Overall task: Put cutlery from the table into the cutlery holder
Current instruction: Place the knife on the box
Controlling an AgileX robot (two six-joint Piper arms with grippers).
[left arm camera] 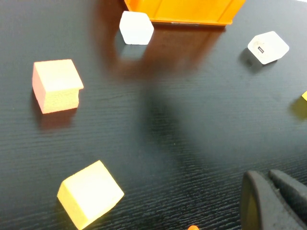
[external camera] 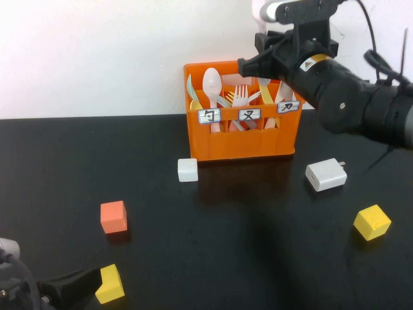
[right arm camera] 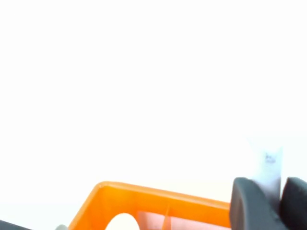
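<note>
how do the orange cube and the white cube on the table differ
The orange cube is larger and sits out on the open table, nearer the left gripper; the white cube is smaller and lies just in front of the orange cutlery holder, at its left corner. The right gripper is above the holder. Both are plain blocks resting flat, ungripped.

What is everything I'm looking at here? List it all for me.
Cutlery holder: one, orange, at the back of the table by the wall, labelled in three sections.
Cutlery: several pale spoons, forks and knives, standing in the holder.
White cube: one, just in front of the holder's left corner.
Charger plug: one, white, right of centre.
Orange cube: one, left of centre.
Yellow cubes: two, near left and far right.
Table: one, black.
Left claw: near left corner, low.
Right claw: above the holder, gripping a pale utensil.
</note>
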